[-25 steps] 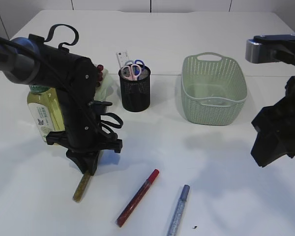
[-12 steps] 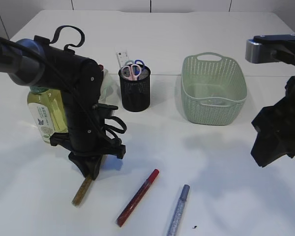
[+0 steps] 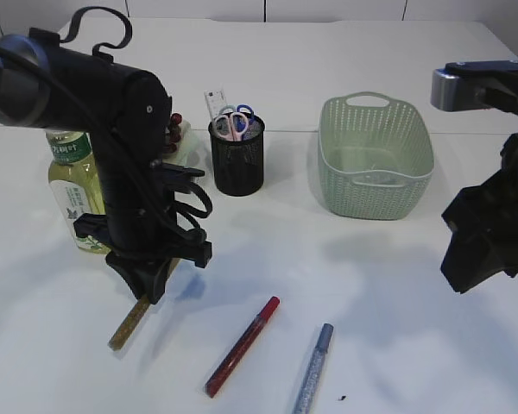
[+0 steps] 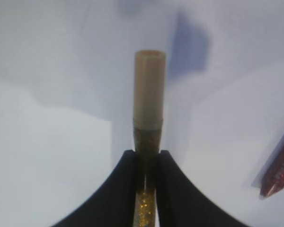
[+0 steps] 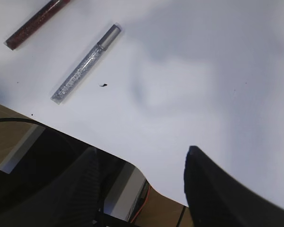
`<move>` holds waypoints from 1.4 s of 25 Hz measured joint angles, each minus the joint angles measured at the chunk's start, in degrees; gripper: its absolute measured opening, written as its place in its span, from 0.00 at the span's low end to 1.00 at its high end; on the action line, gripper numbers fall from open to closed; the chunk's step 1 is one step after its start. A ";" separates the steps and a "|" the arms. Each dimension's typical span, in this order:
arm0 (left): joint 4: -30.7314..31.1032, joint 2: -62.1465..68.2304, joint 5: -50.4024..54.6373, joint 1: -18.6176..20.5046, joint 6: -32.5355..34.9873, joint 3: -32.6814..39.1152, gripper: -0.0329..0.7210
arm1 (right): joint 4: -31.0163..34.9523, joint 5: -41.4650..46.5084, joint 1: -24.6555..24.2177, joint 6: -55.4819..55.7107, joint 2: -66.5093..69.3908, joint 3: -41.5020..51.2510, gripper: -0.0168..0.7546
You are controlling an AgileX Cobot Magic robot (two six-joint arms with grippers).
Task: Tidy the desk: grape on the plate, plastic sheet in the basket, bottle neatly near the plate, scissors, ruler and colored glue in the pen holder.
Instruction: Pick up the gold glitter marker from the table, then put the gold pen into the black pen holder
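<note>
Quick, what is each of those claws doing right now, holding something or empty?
Left gripper: closed on the gold glitter glue pen.
Right gripper: open, holding nothing.

This looks like a lab or test room arranged as an office desk. A plain white table fills almost the whole exterior view, and pale flat wall panels run along the top edge. At the left and right of the frame stand two black robot arms. The things near the upper middle are desk things: a black mesh pen holder and a light green basket.
</note>
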 joint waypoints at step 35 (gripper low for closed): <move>7.29 -17.73 -75.75 0.73 0.58 19.01 0.16 | 0.00 0.00 0.00 -0.10 0.00 0.00 0.60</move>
